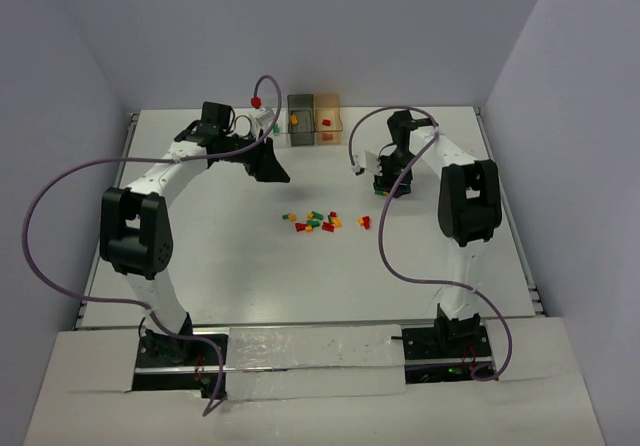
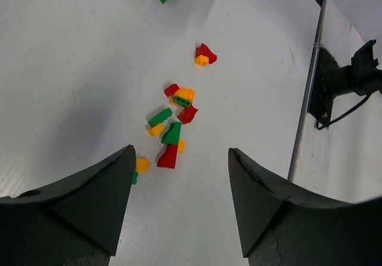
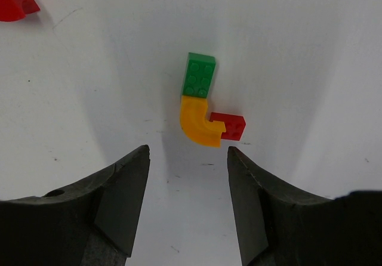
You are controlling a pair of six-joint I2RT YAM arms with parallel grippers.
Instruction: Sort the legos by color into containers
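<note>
Several red, green and orange-yellow legos [image 1: 316, 222] lie scattered mid-table. In the left wrist view the same legos [image 2: 172, 132] spread ahead of my open left gripper [image 2: 181, 154], which holds nothing. My left gripper [image 1: 270, 162] hovers to the left of and beyond the pile. My right gripper [image 1: 386, 186] hangs low at the right, open and holding nothing. Just ahead of the right gripper [image 3: 188, 151] a green lego [image 3: 199, 75], a curved yellow lego [image 3: 197, 126] and a red lego [image 3: 230, 126] touch one another. At the back stand the smoky grey container [image 1: 301, 119] and the orange container [image 1: 329, 118], each with pieces inside.
A green bit [image 1: 276, 127] shows behind the left arm, left of the grey box; whether a clear box surrounds it I cannot tell. Purple cables loop from both arms over the table. Walls close the back and sides, and a metal rail [image 2: 310, 93] edges the table.
</note>
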